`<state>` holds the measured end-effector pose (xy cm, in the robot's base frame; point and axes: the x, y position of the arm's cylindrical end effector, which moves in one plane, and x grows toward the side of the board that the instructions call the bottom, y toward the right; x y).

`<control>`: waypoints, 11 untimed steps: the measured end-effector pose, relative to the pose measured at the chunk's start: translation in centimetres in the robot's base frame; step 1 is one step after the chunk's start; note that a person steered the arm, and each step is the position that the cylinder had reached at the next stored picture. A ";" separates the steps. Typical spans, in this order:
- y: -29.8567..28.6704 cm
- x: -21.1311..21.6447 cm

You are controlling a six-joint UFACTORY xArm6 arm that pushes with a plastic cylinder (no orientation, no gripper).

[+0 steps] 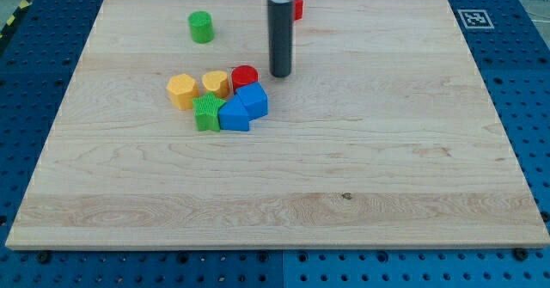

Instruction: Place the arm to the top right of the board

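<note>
One camera view here, and the rod (281, 30) stands straight up and down, its long axis vertical, pointing down at the board (361, 150). My tip (281, 74) sits on the wood in the upper middle of the board, a little left of centre, well apart from the top right corner. It has no jaws to part or close; it is one plain dark rod, and right now it clamps nothing.

Just beside the tip, to the view's left and slightly lower, there's the red cylinder (244, 76); whether they touch is hard to tell. That cylinder heads a tight cluster: a yellow block (216, 83) and an orange-yellow block (181, 90) to its left, two blue blocks (252, 100) (234, 115) below it, and a green block (207, 113) beside the lower blue one. A green cylinder (201, 27) stands alone toward the top left.

Behind the rod, a second red block (298, 9) peeks out at the top edge, mostly hidden, shape unclear. The rod's upper part is cut off by the view's top.

The board is pale wood with visible grain, and a small square printed marker (473, 18) sits just outside its top right corner. Around it lies a blue table (533, 82) dotted with holes.
</note>
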<state>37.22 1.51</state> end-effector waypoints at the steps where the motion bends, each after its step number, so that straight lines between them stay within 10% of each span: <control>1: 3.1 -1.1; 11: 21.7 -18.1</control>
